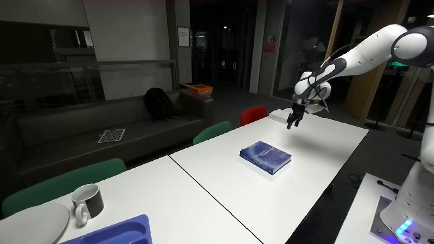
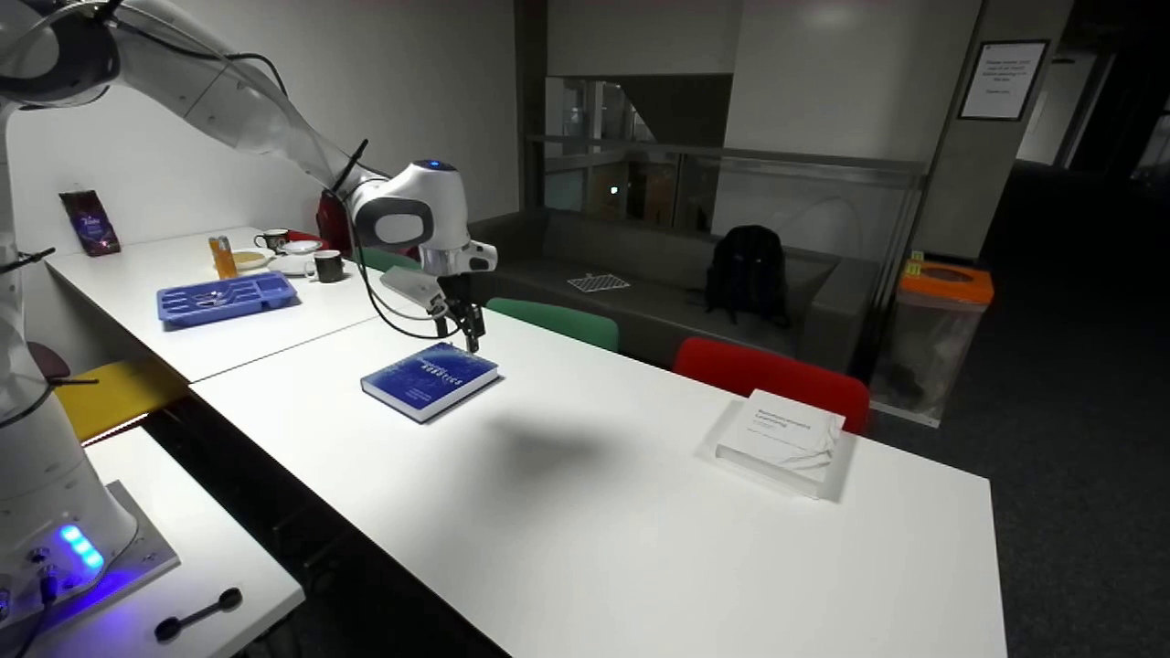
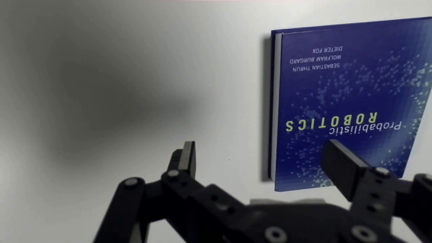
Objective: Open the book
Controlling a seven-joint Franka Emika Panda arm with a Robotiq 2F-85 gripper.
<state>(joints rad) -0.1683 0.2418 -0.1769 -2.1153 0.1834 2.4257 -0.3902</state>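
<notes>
While one closed Probabilistic Robotics hardcover (image 2: 430, 376) and one white Reinforcement Learning book (image 2: 781, 437) lie on the white table (image 2: 640, 539), I see one Robotiq gripper (image 3: 261, 148) hanging above it, two fingers (image 3: 342, 170) apart.

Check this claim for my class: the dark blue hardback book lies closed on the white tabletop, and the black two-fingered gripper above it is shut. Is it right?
Not quite: the black two-fingered gripper is open, its fingers wide apart, as the wrist view shows. The dark blue hardback book does lie closed on the white tabletop.
</notes>
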